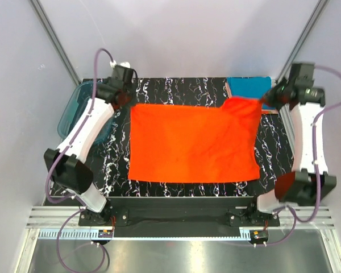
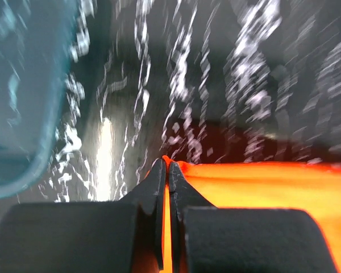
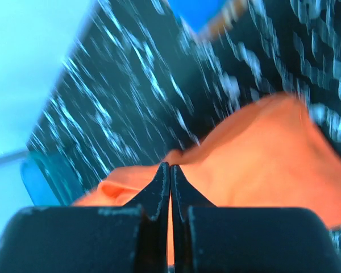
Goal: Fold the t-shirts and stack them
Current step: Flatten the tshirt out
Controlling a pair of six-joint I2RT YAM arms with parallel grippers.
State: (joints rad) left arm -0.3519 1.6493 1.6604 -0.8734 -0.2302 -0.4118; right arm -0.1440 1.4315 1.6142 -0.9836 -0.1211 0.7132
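Note:
A bright orange-red t-shirt [image 1: 193, 143] hangs from both my grippers over the middle of the black marbled table [image 1: 176, 91]. My left gripper [image 1: 125, 101] is shut on its far left corner; the left wrist view shows the orange cloth [image 2: 261, 193] pinched between the black fingers [image 2: 152, 187]. My right gripper [image 1: 265, 100] is shut on the far right corner, which is lifted into a peak, and its wrist view shows the cloth [image 3: 267, 159] bunched at the fingertips. A teal blue folded t-shirt [image 1: 247, 86] lies at the far right, on a pinkish-orange edge [image 1: 269, 112] of another.
A translucent teal plastic tub [image 1: 77, 111] stands at the table's left edge, beside the left arm. Grey walls with metal posts close in the far side. The arm bases sit on a black rail [image 1: 176, 213] at the near edge.

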